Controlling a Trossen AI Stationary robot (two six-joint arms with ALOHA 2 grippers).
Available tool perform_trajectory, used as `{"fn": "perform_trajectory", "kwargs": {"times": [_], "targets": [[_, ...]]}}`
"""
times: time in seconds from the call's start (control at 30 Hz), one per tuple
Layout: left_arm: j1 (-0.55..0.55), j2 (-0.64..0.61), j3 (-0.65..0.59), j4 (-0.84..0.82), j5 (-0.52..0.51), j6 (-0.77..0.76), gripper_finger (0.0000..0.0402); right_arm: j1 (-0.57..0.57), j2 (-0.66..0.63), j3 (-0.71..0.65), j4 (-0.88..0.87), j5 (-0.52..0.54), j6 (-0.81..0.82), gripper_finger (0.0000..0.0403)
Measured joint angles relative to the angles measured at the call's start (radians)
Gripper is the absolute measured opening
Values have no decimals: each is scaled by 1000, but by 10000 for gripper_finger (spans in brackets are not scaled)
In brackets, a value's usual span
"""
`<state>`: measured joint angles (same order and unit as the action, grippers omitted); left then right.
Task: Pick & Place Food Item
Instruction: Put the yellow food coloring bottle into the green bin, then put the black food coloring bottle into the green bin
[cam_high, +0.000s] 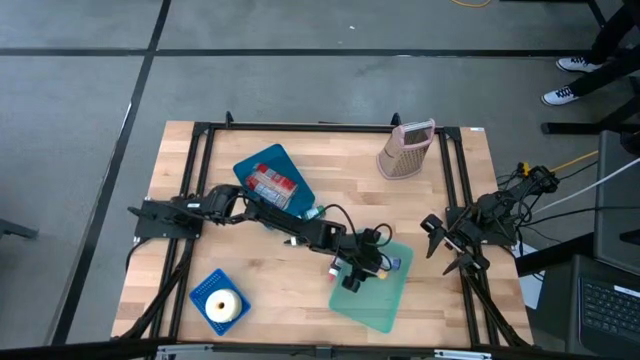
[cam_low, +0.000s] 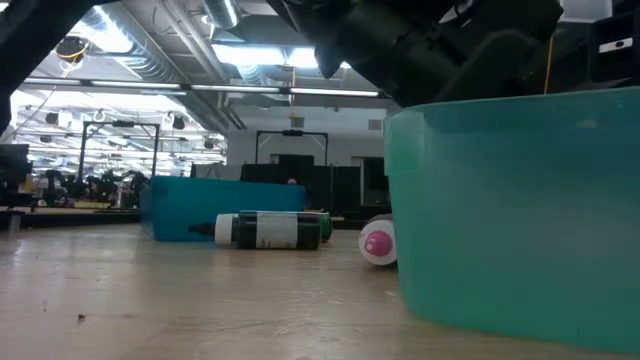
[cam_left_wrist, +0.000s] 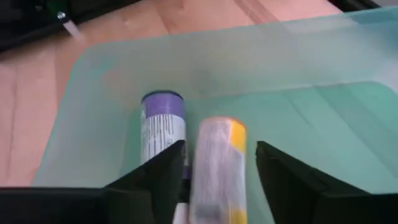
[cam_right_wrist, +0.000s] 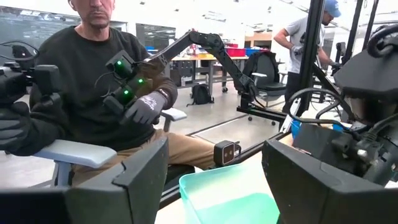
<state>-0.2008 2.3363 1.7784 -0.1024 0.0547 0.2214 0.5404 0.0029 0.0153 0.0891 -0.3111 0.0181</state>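
Note:
A yellow-and-white tube (cam_left_wrist: 217, 163) lies in the teal bin (cam_high: 380, 300) beside a purple-capped tube (cam_left_wrist: 163, 127). My left gripper (cam_left_wrist: 219, 180) reaches into the bin, slanting down, and stands open with one finger on each side of the yellow tube. A gap shows between the tube and one finger (cam_left_wrist: 280, 177); the other finger (cam_left_wrist: 166, 177) is close beside it. In the high view the left gripper (cam_high: 365, 265) is over the bin's far-left part. My right gripper (cam_high: 445, 245) waits open at the table's right edge.
A blue tray with a red packet (cam_high: 272, 183) sits at centre left. A small blue basket holds a white ring (cam_high: 220, 302) near the front left. A pink grater (cam_high: 405, 150) stands far right. A bottle (cam_low: 270, 230) and a pink-capped item (cam_low: 378, 243) lie on the wood.

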Motion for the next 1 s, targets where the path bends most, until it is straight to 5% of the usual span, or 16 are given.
{"fn": "perform_trajectory", "kwargs": {"times": [0.17, 0.3, 0.53, 0.73, 1.0], "targets": [[-2, -2, 17, 16, -10, 0, 236, 0, 0, 0, -1, 0, 0, 254], [-8, -23, 53, -41, -125, -53, 241, 0, 0, 0, -12, 0, 0, 254], [-30, -50, 217, -573, -348, -210, 219, 0, 0, 0, -20, 4, 1, 254], [-59, -78, 241, -784, -420, -459, 214, 0, 0, 0, -21, 5, 8, 254], [-81, -85, 237, -910, -478, -571, 219, 0, 0, 0, -22, 8, 9, 254]]}}
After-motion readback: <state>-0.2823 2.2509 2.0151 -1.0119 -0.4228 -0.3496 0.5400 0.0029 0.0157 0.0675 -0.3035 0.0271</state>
